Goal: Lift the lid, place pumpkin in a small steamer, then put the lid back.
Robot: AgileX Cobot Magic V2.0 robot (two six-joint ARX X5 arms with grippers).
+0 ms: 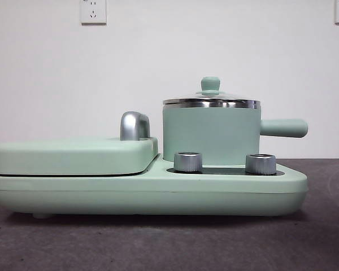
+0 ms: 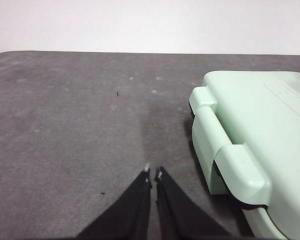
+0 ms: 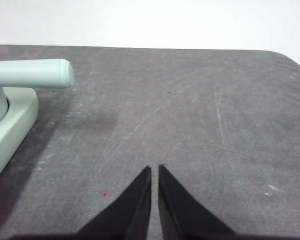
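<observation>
The small steamer (image 1: 211, 135), a mint-green pot with a chrome rim, stands on the right half of a mint-green cooker base (image 1: 147, 195). Its straight side handle (image 1: 283, 128) points right and also shows in the right wrist view (image 3: 32, 73). The lid (image 1: 211, 93) with its mint-green knob sits on the pot. The pumpkin is out of view. My left gripper (image 2: 153, 173) is shut and empty above the bare mat beside the cooker's flat cover (image 2: 255, 130). My right gripper (image 3: 154, 170) is shut and empty over the mat, to the side of the pot's handle. Neither arm shows in the front view.
A wide flat mint-green cover (image 1: 73, 153) with a chrome handle (image 1: 134, 125) fills the cooker's left half. Two chrome dials (image 1: 188, 161) sit in front of the pot. The cooker stands on a grey mat (image 1: 169, 243). A white wall with sockets (image 1: 93, 11) lies behind.
</observation>
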